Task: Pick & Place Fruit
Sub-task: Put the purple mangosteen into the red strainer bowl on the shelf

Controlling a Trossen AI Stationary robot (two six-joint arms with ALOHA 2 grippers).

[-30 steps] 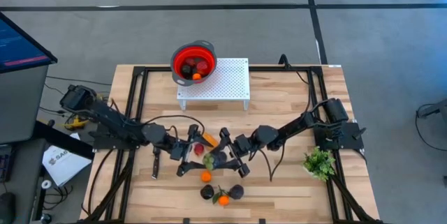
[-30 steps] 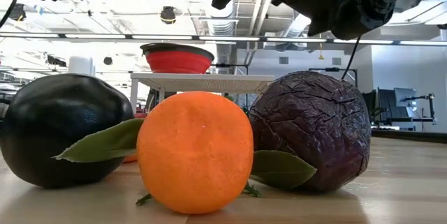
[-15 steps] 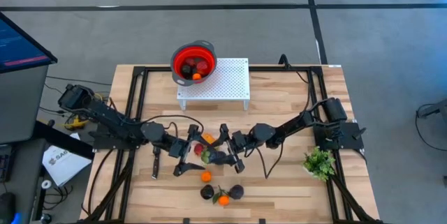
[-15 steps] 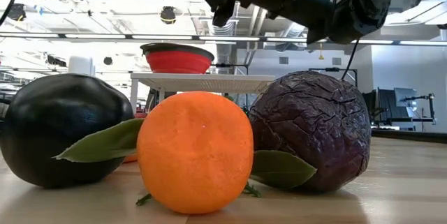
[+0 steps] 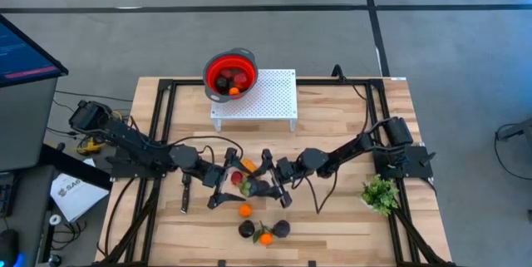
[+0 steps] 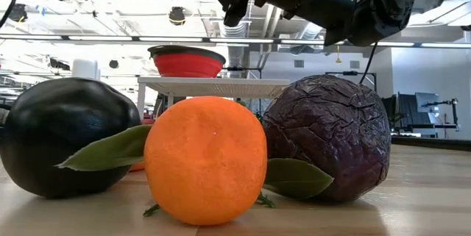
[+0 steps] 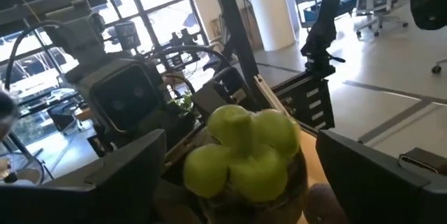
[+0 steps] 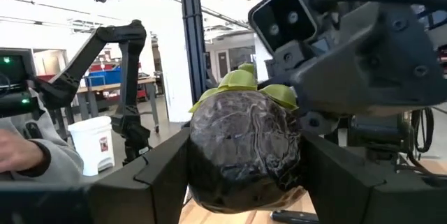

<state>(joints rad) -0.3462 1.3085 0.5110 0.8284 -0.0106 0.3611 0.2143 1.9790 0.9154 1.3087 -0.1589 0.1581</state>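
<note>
A dark purple fruit (image 8: 244,151) with a green leafy cap (image 7: 244,151) hangs over the table's middle (image 5: 248,188), with my right gripper (image 8: 244,178) shut on it. My left gripper (image 7: 244,182) faces it from the table's left, open. Its two fingers (image 7: 126,172) stand on either side of the cap end without touching. A red fruit (image 5: 237,178) and an oblong orange-yellow piece (image 5: 248,165) lie just beyond. A small orange ball (image 5: 244,210) lies nearer. By the near edge sit a black fruit (image 6: 66,137), an orange one (image 6: 206,159) and a wrinkled purple one (image 6: 327,137). My right gripper pinches the dark purple fruit by its two round sides (image 8: 199,165) between its two fingers (image 8: 160,178). The fingers come about level from the table's right. The fruit is clear of the wood below it, with its green cap (image 8: 244,81) turned toward my left gripper.
A red bowl with a grey rim (image 5: 230,73), with fruit in it, stands on a white perforated stand (image 5: 266,101) at the table's far side. A green leafy sprig (image 5: 380,194) lies at the right edge. Black frame rails (image 5: 158,134) run along both sides.
My left gripper has rolled a little about the line it points along and stays open around the fruit's cap end. My right gripper has edged slightly toward the table's left with the dark purple fruit still in its fingers.
</note>
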